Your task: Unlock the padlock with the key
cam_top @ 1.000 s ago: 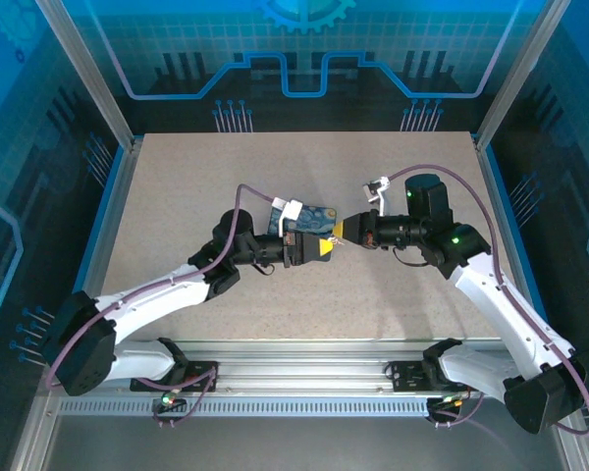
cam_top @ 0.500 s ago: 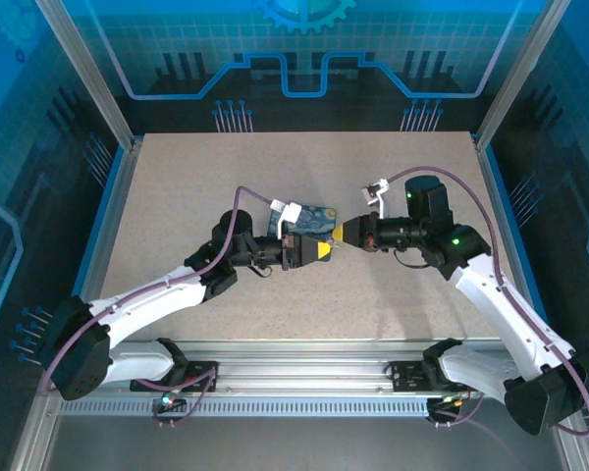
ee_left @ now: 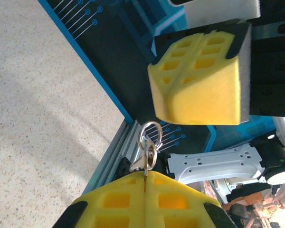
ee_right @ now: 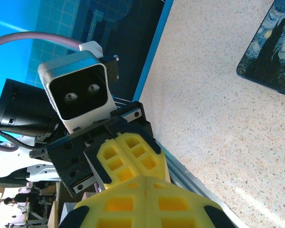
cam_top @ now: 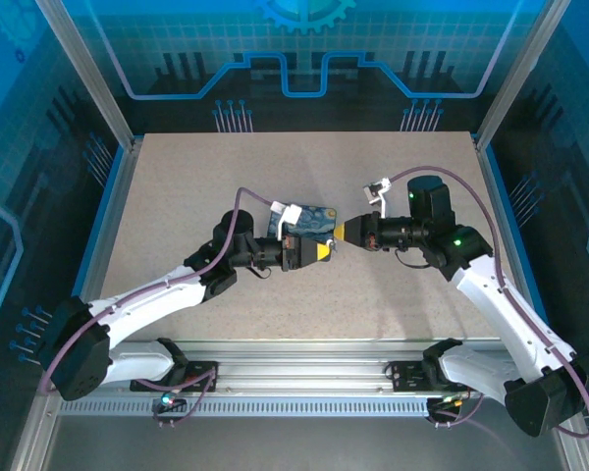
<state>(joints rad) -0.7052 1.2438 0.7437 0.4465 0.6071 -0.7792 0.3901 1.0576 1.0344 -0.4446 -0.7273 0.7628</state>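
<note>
— Looking for the key (ee_left: 141,165)? It is pinched in the seam between the yellow pads of the left gripper (ee_left: 145,184). The jaws are clamped fully together on it, and its two rings (ee_left: 148,148) poke out past the fingertips toward 12 o'clock in the left wrist view.

— And the right gripper (cam_top: 342,233)?

— Closed as well, pads pressed flat against each other. I can make out nothing between them. From overhead it sits at about 2 o'clock of the left gripper, the two noses pointing at each other, close but apart, over the middle of the table.

— What lies beneath them?

— A speckled beige table (cam_top: 177,196). A flat panel printed with a starry-night painting (cam_top: 312,218) lies on it, just beside the left gripper at its 12 o'clock.

— And around that?

— Blue trim (cam_top: 106,211) edges the tabletop at 9 and 3 o'clock. Aluminium posts (cam_top: 83,69) rise from the far corners, at roughly 10 and 2 o'clock. At 12 o'clock stands a blue back wall (cam_top: 294,49) with a grid and circuit-like lines. At 6 o'clock a slotted aluminium rail (cam_top: 294,353) runs across, with both arm bases on it.
</note>
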